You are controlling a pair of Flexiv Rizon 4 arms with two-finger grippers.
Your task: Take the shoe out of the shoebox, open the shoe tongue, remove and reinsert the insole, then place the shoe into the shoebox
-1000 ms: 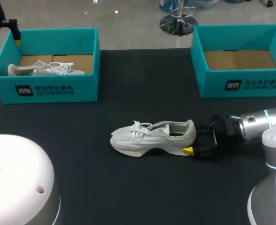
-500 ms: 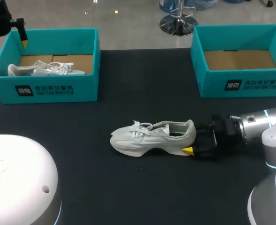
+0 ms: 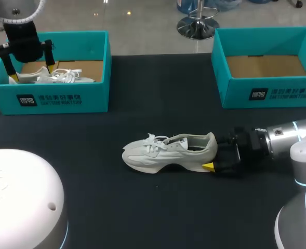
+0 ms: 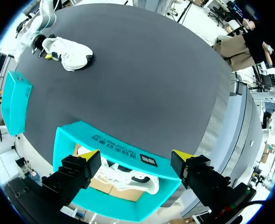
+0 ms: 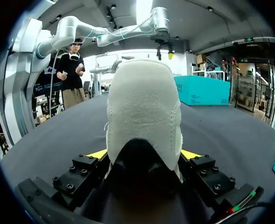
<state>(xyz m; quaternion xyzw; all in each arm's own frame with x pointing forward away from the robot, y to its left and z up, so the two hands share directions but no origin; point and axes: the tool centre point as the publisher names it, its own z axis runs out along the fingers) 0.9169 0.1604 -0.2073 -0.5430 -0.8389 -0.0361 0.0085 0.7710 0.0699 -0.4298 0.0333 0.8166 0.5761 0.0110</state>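
A white sneaker [image 3: 168, 152] stands upright in the middle of the black table, toe to the left. My right gripper [image 3: 212, 154] is shut on its heel. In the right wrist view the heel [image 5: 144, 107] fills the gap between the yellow tips of that gripper [image 5: 144, 156]. A second white shoe [image 3: 49, 76] lies in the left teal shoebox [image 3: 54, 98]. My left gripper [image 3: 30, 72] hangs open above that shoebox, fingers pointing down. In the left wrist view the shoebox [image 4: 118, 147] and the shoe inside it [image 4: 128, 179] lie below the left gripper [image 4: 136, 156].
A second teal shoebox [image 3: 267, 93] stands at the back right, with only brown cardboard showing inside. The table's black mat [image 3: 158, 93] runs between the two boxes. The left wrist view shows the held sneaker [image 4: 67, 49] far across the table.
My left arm has swung in from the top left corner and now hangs over the left shoebox with its fingers down. The right gripper and the sneaker have not moved.
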